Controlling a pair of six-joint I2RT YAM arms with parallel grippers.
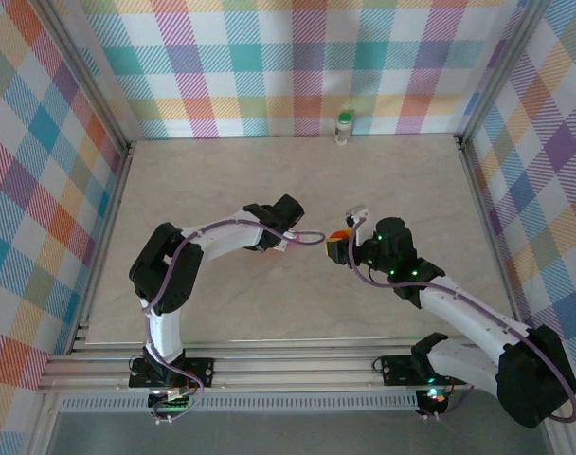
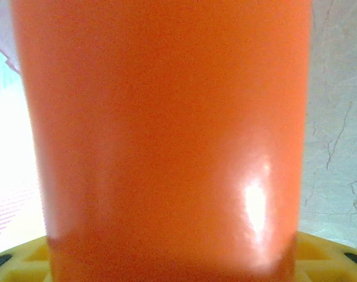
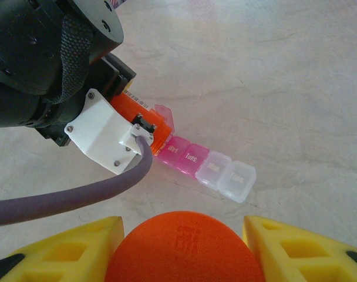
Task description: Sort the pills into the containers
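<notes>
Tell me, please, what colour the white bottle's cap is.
Green cap, best in top external view.

The vial (image 2: 167, 141) was bright orange with a white glare spot; the domed piece (image 3: 184, 249), seemingly its cap, matched it; the fingers (image 3: 67, 249) flanking it were yellow; the pill strip (image 3: 208, 167) ran pink to clear; the bottle (image 1: 343, 130) was white, green-topped; the walls (image 1: 269, 57) were pastel plaid; the table (image 1: 269, 180) was pale marbled beige.

The orange vial (image 2: 167, 141) is smooth, glossy plastic, the orange cap (image 3: 184, 249) matt, the pill organizer (image 3: 205, 163) translucent plastic, and the counter (image 3: 272, 70) smooth and marble-veined.
</notes>
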